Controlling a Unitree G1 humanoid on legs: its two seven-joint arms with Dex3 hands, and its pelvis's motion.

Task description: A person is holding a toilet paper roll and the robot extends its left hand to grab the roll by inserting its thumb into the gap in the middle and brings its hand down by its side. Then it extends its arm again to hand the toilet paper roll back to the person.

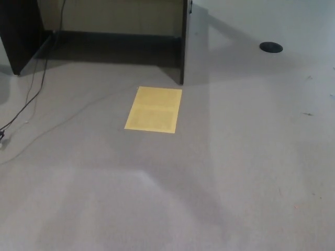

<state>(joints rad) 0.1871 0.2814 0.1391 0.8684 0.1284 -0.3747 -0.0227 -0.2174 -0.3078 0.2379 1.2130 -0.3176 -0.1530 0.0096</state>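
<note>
Where the camera looks down, a yellow sheet (154, 110) lies on grey carpet (235, 172).

Open carpet floor (220, 198) ahead; dark desk panels (183, 42) and a cable (31, 97) stand at the far edge.

You're looking at an unevenly, rather dimly lit grey floor (235, 172), soft and slightly grainy throughout. The yellow sheet (154, 110) is the brightest patch. The dark desk (183, 42) throws a long diagonal shadow toward lower right, and a paler band lies across the bottom left. No glare anywhere.
</note>
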